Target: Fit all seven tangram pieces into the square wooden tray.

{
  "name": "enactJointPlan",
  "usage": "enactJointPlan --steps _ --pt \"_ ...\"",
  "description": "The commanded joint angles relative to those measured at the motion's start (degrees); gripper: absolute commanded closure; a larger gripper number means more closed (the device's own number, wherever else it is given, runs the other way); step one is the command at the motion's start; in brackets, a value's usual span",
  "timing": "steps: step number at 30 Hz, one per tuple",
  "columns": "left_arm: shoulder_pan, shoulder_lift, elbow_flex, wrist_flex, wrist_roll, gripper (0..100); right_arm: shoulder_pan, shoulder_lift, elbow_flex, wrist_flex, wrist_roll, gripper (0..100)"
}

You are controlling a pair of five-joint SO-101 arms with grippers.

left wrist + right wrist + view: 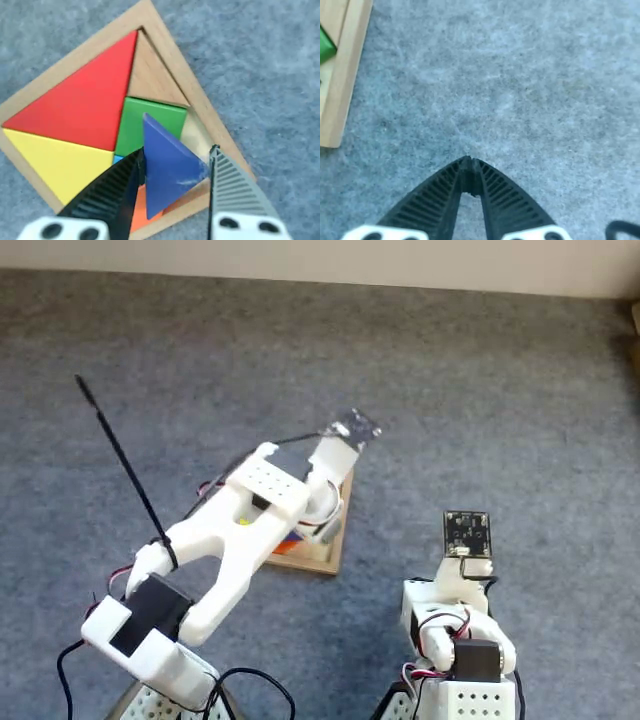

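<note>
One blue triangle [167, 167], clamped between left jaws, hangs over the tray [165, 45].

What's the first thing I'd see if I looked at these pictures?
The bright blue triangle, pinched in the left claw over the wooden tray, grabs the eye first. Under it the tray holds a big red triangle, a yellow triangle and a green square. The right claw sits shut above the grey carpet beside the tray.
</note>
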State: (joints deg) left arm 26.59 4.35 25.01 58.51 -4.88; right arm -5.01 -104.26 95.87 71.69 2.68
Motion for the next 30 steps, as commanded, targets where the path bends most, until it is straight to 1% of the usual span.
enactJointPlan --steps 1,6,9,14,17,21,26,30 --pt "2.1 -3.0 0.0 -0.8 -0.4 84 0.2 -1.3 7.5 0.3 -0.3 99.4" --pt "2.1 -3.0 0.0 -0.5 -0.5 84 0.2 -1.3 7.5 0.3 -0.3 99.4" --pt "2.2 -3.0 0.2 -0.5 -3.2 84 0.2 -1.3 7.5 0.3 -0.3 99.4" --pt "2.2 -3.1 1.6 -0.5 -3.8 84 0.2 -1.3 7.5 0.3 -0.3 99.4" --pt "2.2 -3.1 1.6 -0.5 -5.5 84 0.2 -1.3 7.5 0.3 -0.3 99.4" --pt "2.3 -3.1 1.6 -0.5 -5.6 84 0.2 -1.3 7.5 0.3 -0.3 99.4" --pt "4.7 -3.1 1.6 -0.4 -5.6 83 0.2 -1.3 7.5 0.3 -0.3 99.4" --pt "4.5 -3.1 1.7 -0.4 -5.5 83 0.2 -1.3 7.5 0.3 -0.3 99.4"
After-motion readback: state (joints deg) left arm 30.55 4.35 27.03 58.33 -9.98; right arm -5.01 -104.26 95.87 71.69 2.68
